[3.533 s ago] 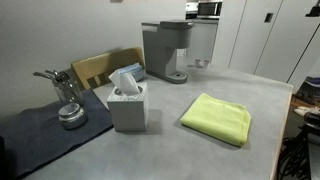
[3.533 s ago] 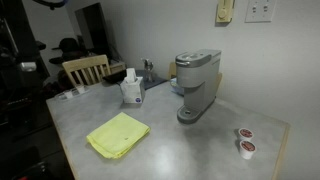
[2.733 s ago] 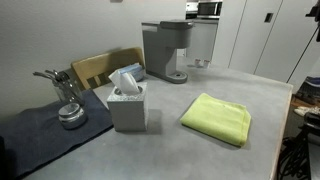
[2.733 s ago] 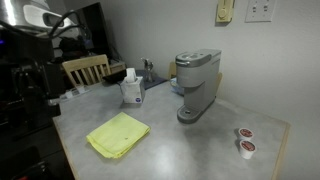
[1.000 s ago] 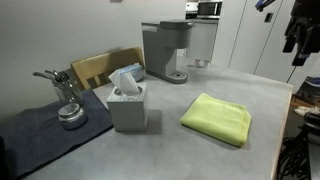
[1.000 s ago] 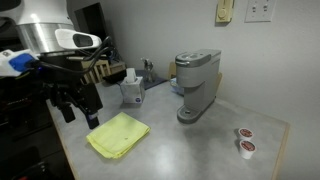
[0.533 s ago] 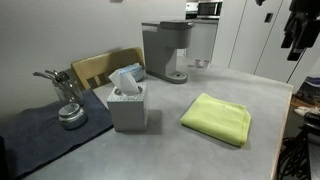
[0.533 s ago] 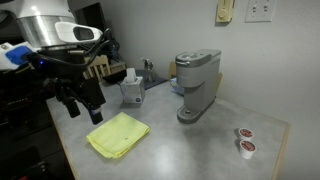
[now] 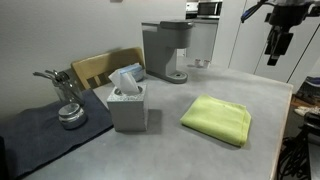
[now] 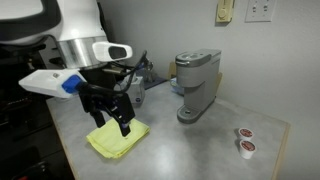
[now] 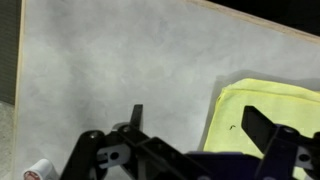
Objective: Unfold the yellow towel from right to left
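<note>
The yellow towel (image 9: 216, 120) lies folded flat on the grey table, in front of the coffee machine; it also shows in an exterior view (image 10: 117, 140) and at the right of the wrist view (image 11: 270, 105). My gripper (image 9: 273, 52) hangs high above the table, by the towel's edge. In an exterior view (image 10: 113, 122) it partly hides the towel. In the wrist view the gripper (image 11: 200, 125) is open and empty, with one finger over the bare table and the other over the towel.
A tissue box (image 9: 128, 105) stands next to the towel. A grey coffee machine (image 9: 165, 50) stands behind. A dark cloth mat (image 9: 40, 135) holds a metal utensil (image 9: 68, 108). A wooden chair (image 9: 105, 68) is at the back. Two coffee pods (image 10: 243, 142) sit near the table edge.
The arm has swung in over the table and now hovers high by the towel's edge with open jaws. The towel and other objects have not moved.
</note>
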